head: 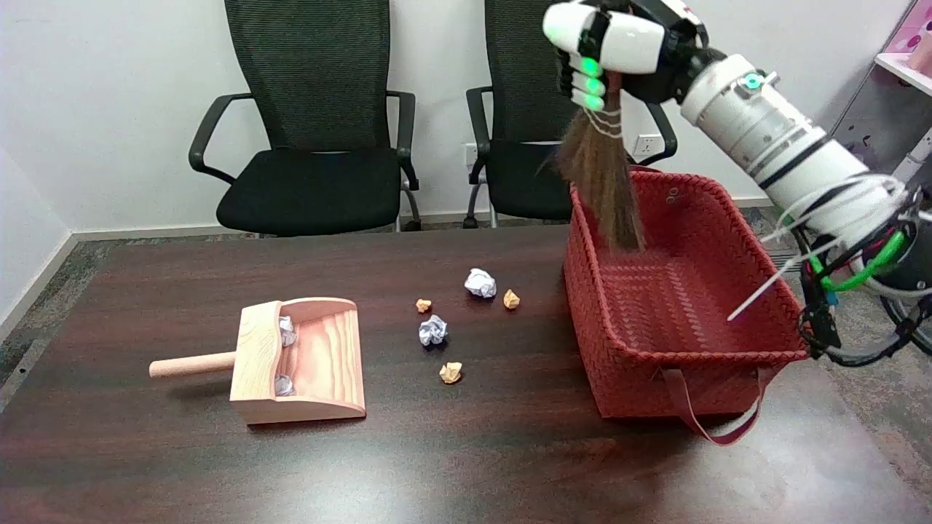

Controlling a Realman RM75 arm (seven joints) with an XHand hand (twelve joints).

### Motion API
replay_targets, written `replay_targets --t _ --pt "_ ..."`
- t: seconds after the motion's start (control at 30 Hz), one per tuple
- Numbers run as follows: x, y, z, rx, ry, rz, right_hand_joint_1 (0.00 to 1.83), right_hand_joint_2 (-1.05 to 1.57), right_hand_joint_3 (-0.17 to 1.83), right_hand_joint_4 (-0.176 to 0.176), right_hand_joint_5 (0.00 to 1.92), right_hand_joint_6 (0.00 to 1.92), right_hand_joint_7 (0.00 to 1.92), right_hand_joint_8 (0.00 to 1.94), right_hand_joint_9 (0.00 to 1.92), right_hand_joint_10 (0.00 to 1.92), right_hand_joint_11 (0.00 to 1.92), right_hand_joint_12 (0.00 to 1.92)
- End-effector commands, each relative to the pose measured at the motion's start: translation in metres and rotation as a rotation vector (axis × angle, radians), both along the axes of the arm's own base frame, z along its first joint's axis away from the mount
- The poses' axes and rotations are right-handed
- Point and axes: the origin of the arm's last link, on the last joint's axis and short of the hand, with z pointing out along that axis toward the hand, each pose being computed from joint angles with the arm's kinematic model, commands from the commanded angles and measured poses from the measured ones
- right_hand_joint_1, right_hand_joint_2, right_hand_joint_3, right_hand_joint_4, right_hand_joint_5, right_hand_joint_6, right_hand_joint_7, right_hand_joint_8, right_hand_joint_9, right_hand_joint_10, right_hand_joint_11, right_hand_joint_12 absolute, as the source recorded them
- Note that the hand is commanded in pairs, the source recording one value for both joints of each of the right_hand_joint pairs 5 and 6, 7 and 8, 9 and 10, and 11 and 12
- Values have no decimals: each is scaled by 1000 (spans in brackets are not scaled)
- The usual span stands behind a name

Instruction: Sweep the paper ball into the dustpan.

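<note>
My right hand is high at the upper right and grips the top of a small brown broom. The bristles hang down into the far left part of the red woven basket. A wooden dustpan with a round handle lies at the left of the table, its mouth facing right; two white paper balls sit inside against its back wall. Between dustpan and basket lie two white paper balls and three small tan scraps.
The dark wooden table stretches toward me. The basket's strap handle droops over its near side. Two black office chairs stand behind the table. A shelf is at the far right.
</note>
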Motion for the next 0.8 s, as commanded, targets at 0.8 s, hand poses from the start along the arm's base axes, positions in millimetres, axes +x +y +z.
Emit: replay_targets --t 0.8 --pt "-23 -112 -113 174 6 -136 822 935 1311 176 1920 1920 1920 1920 1920 1920 1920 1920"
